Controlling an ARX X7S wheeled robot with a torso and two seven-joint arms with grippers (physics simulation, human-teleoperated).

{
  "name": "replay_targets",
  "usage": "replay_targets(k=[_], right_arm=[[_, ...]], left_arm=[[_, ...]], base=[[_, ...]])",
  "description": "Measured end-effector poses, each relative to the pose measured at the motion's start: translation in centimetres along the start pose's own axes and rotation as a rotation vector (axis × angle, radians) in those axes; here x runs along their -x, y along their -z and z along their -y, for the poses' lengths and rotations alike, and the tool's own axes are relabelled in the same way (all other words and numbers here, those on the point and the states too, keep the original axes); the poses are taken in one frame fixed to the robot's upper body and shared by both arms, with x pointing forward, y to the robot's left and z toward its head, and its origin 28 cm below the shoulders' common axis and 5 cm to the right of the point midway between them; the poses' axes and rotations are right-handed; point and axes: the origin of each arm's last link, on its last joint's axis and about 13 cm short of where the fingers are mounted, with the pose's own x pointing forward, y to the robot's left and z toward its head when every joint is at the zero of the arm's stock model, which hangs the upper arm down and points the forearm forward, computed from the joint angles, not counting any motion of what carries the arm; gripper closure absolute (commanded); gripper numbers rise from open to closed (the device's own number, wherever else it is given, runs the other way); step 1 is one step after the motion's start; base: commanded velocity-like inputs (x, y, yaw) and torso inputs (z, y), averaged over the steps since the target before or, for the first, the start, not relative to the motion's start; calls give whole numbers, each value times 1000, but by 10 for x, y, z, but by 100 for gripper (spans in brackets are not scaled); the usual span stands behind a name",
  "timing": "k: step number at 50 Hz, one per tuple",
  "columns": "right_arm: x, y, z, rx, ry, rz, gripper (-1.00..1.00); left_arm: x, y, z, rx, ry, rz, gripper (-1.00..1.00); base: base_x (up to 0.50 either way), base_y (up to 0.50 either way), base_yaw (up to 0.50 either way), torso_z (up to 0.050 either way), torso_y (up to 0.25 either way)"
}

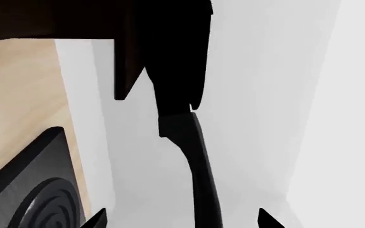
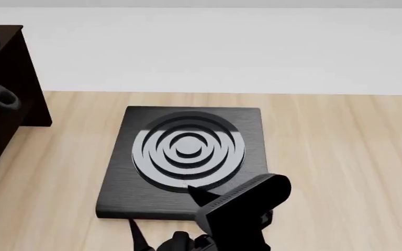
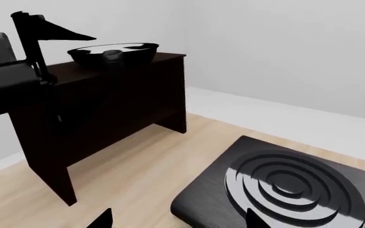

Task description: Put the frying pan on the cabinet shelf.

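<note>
The small round black frying pan (image 3: 112, 53) sits on the top board of the tall dark brown wooden cabinet (image 3: 106, 104), at the far left of the scene. So I think the putting-down step is about done.

The left gripper (image 1: 182, 219) is up by the cabinet. Its fingers are spread apart. A long black bar runs between them in the left wrist view. It may be the pan's handle, but I cannot tell for sure, and the fingers do not squeeze it.

The next move should be to pull the left arm back slowly, so it does not bump the pan off.

The right gripper (image 3: 176, 219) is low and near, with its fingers apart and nothing in them. It hangs by the square black plate with rings (image 2: 187, 149) on the light wood top (image 2: 341, 157).

Only the right wrist view shows the whole pan on the cabinet. The head view shows only the cabinet's edge, but it shows the whole plate.
</note>
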Motion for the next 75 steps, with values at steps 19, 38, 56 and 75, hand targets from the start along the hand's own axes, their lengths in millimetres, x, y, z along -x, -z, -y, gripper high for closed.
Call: replay_targets(k=[19, 38, 56, 75], right_arm=[[2, 3, -1, -12, 8, 8, -100], [4, 10, -3, -48, 29, 28, -100], [5, 13, -3, -85, 57, 52, -100], [6, 13, -3, -132, 88, 87, -100]], left_arm=[[33, 12, -7, -222, -32, -30, -100], [45, 23, -18, -526, 7, -29, -100], [52, 35, -26, -862, 67, -18, -100], [64, 52, -32, -1283, 132, 5, -100]], base=[[0, 0, 0, 0, 0], [0, 0, 0, 0, 0], [0, 0, 0, 0, 0], [0, 0, 0, 0, 0]])
